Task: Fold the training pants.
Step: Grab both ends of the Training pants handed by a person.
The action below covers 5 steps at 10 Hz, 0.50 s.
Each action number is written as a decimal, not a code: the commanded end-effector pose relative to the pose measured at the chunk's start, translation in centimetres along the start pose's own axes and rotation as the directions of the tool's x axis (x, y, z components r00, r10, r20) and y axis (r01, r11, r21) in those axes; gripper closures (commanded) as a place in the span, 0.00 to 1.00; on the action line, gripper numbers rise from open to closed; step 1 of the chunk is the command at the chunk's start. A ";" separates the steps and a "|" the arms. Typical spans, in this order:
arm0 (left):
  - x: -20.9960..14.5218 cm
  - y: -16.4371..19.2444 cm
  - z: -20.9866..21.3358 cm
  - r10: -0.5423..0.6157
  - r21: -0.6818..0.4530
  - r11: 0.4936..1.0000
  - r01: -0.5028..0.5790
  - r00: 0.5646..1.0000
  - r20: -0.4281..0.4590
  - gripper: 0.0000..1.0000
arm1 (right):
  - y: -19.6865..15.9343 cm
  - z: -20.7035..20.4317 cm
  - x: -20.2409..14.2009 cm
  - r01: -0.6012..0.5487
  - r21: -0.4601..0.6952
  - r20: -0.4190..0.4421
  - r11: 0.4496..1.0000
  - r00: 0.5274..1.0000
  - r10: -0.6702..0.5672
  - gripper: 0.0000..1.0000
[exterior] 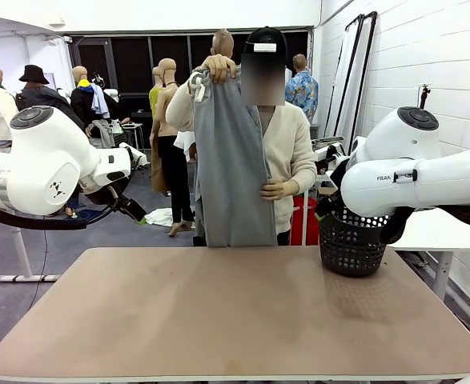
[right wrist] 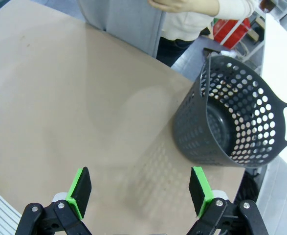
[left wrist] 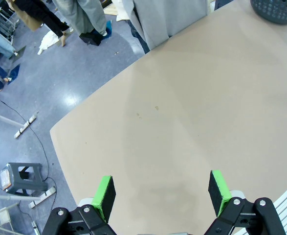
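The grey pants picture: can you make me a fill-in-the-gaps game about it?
1. The person holds up the training pants, which are ____ in colour.
2. The basket stands on the table, near the robot's ____ arm.
3. The left gripper and the right gripper are both ____.
Missing words: grey; right; open.

Front camera: at near table (exterior: 218,320) edge, facing across to the person (exterior: 287,152). Wrist cameras: high, looking down past left fingers (left wrist: 103,196) and right fingers (right wrist: 79,190). All share tabletop; basket (right wrist: 231,122) beyond the fingers in both.
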State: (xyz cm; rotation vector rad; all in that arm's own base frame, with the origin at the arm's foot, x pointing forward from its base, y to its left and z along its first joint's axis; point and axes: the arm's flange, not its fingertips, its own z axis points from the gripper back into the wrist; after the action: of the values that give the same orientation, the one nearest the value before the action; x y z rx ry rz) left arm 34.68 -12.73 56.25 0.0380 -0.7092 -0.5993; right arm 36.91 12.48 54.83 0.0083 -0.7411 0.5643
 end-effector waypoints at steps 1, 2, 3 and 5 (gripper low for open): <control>0.1 0.0 -0.1 -0.005 -0.001 1.000 0.005 1.000 0.002 0.00 | -0.1 0.0 0.0 -0.013 -0.004 -0.001 1.000 1.000 0.013 0.00; 0.1 0.0 -0.1 -0.005 -0.001 1.000 0.005 1.000 0.002 0.00 | -0.1 0.0 0.0 -0.013 -0.004 -0.001 1.000 1.000 0.013 0.00; 0.1 0.0 -0.1 -0.005 -0.001 1.000 0.005 1.000 0.002 0.00 | -0.1 0.0 0.0 -0.013 -0.004 -0.001 1.000 1.000 0.013 0.00; 0.1 0.0 -0.1 -0.005 -0.001 1.000 0.005 1.000 0.002 0.00 | -0.1 0.0 0.0 -0.013 -0.004 -0.001 1.000 1.000 0.013 0.00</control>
State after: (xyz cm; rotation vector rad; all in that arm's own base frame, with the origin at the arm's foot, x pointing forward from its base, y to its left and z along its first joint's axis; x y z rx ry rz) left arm 34.68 -12.73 56.25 0.0380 -0.7092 -0.5993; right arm 36.91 12.48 54.83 0.0083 -0.7411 0.5643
